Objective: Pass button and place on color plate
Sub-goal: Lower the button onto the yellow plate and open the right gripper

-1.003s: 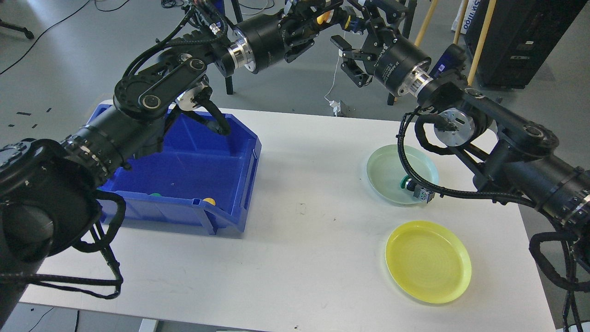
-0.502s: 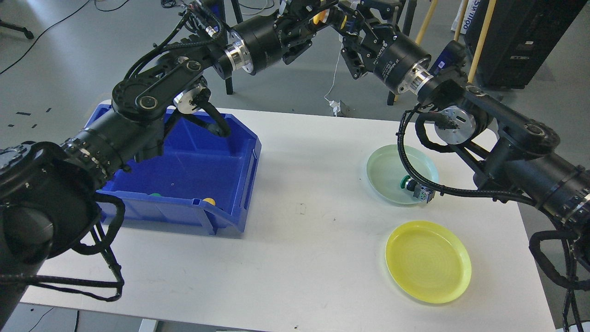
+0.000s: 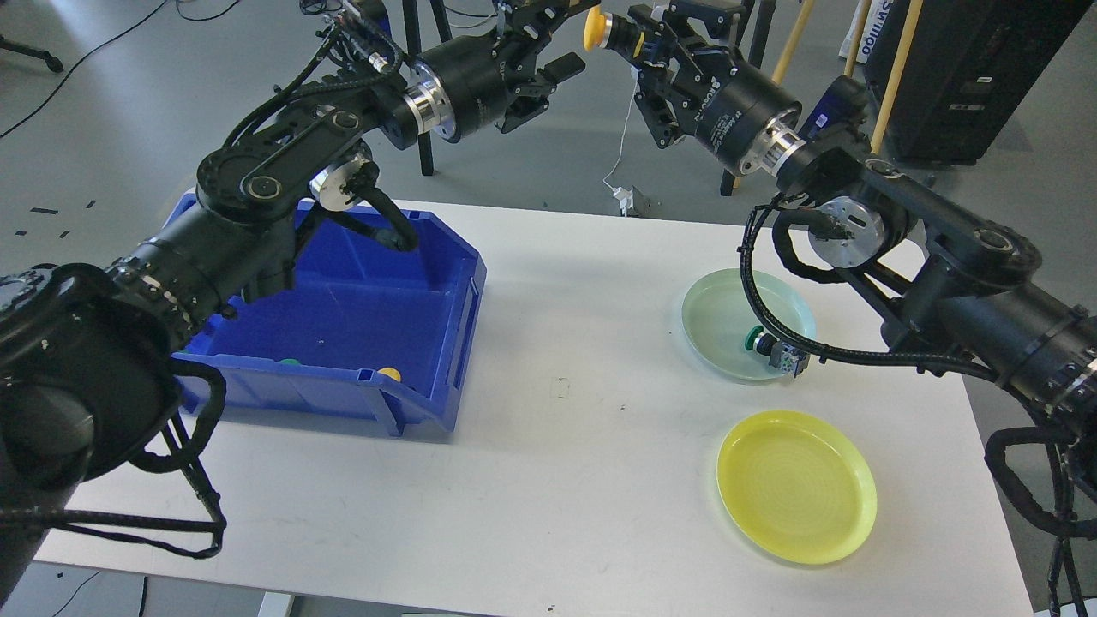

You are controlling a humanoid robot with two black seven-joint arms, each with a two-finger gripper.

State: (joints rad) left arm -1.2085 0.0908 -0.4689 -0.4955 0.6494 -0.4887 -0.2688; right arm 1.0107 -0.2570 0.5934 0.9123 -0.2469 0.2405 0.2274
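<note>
A yellow-capped button (image 3: 595,29) is held high above the table's far edge in my right gripper (image 3: 632,41), which is shut on its black body. My left gripper (image 3: 553,38) is just left of the button, open and empty, apart from it. A yellow plate (image 3: 797,485) lies empty at the front right of the table. A pale green plate (image 3: 728,300) lies behind it with a green button (image 3: 759,343) resting inside, partly crossed by my right arm's cable.
A blue bin (image 3: 446,343) stands on the left of the white table (image 3: 566,480), under my left arm; a green button (image 3: 289,362) and a yellow button (image 3: 389,374) show at its front wall. Stands, cables and a black cabinet lie beyond the table.
The yellow button has gone from the left gripper to the right gripper. The left gripper has opened and drawn back to the left. The right gripper has shut on the button.
</note>
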